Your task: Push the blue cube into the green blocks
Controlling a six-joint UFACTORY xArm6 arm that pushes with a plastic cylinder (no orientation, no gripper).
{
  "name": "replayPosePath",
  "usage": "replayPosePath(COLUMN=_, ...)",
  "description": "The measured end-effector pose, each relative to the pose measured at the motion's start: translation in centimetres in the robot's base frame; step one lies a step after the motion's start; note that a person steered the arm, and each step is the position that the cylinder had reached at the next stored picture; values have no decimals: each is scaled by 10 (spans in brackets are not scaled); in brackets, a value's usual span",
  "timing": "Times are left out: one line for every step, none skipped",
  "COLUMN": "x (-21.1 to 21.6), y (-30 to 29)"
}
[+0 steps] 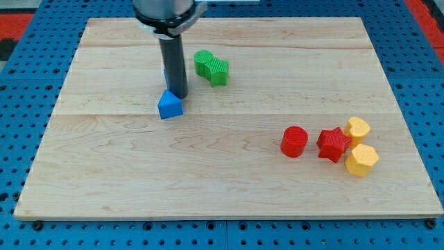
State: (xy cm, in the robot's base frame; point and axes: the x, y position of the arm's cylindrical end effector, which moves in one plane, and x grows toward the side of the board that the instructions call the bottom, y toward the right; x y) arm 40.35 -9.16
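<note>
My tip [177,95] rests on the wooden board [104,173], left of centre. A blue block with a pointed top [170,106] sits just below and left of the tip, touching it or nearly so. A sliver of another blue block [166,75] shows at the rod's left edge; the rod hides the rest, so I cannot tell its shape. Two green blocks lie touching each other to the upper right of the tip: a rounded one [203,61] and a star-like one [218,70]. A short gap separates them from the rod.
At the view's lower right sits a cluster: a red cylinder [294,141], a red star [334,144], and two yellow blocks [358,128] [361,160]. The board lies on a blue pegboard.
</note>
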Motion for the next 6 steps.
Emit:
replayPosePath(x=2, y=-53)
replayPosePath(x=-11, y=-43)
replayPosePath(x=-7, y=-57)
replayPosePath(x=-18, y=-100)
replayPosePath(x=-22, y=-31)
replayPosePath(x=-17, y=19)
